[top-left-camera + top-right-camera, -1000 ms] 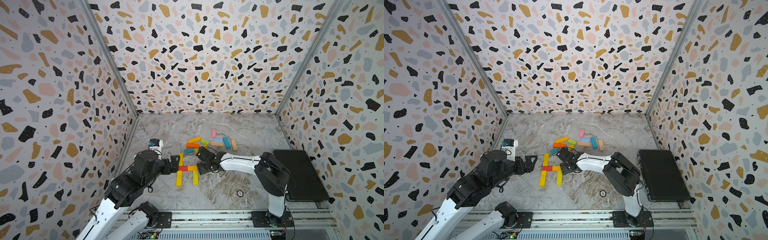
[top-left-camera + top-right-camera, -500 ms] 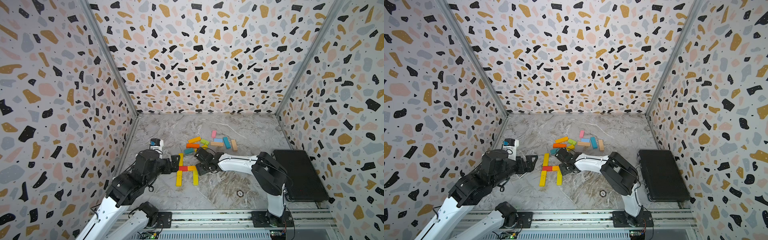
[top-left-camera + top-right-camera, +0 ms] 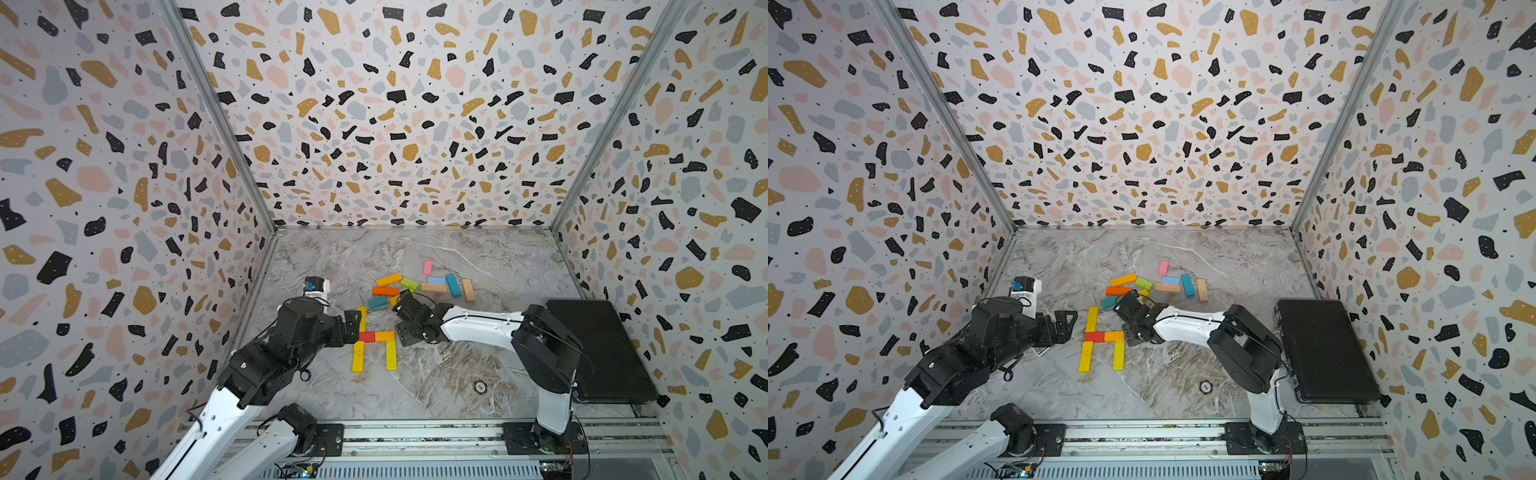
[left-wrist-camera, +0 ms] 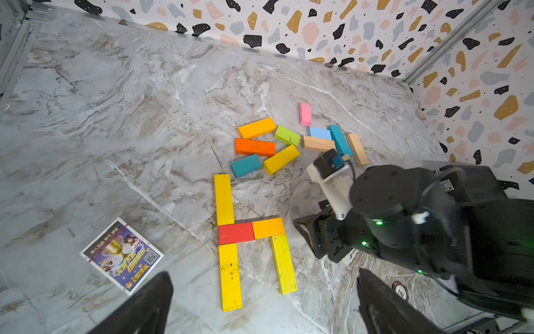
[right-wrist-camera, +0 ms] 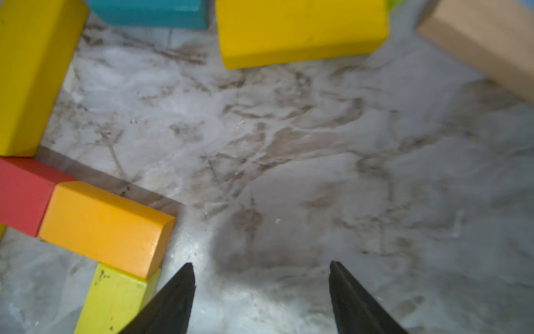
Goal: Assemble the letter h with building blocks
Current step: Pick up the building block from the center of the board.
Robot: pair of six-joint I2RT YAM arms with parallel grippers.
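The building blocks form a flat h on the marble floor: a yellow upper stem (image 3: 362,318), a red (image 3: 366,336) and an orange short bar (image 3: 385,336) as the crossbar, a yellow lower stem (image 3: 358,356) and a yellow right leg (image 3: 390,355). Several loose blocks (image 3: 385,291) lie just behind it. My left gripper (image 3: 351,326) hovers open beside the stem's left, nothing between its fingers (image 4: 144,306). My right gripper (image 5: 260,289) stands open and empty over bare floor just right of the orange bar (image 5: 107,225).
A black case (image 3: 598,349) lies at the right wall. A printed card (image 4: 121,256) rests on the floor near my left gripper. A small round token (image 3: 480,387) sits in front of the h. Patterned walls close in three sides.
My right gripper's jaws have spread a little wider and it has shifted slightly beside the orange bar. The left arm has shifted slightly and the blocks have not moved.
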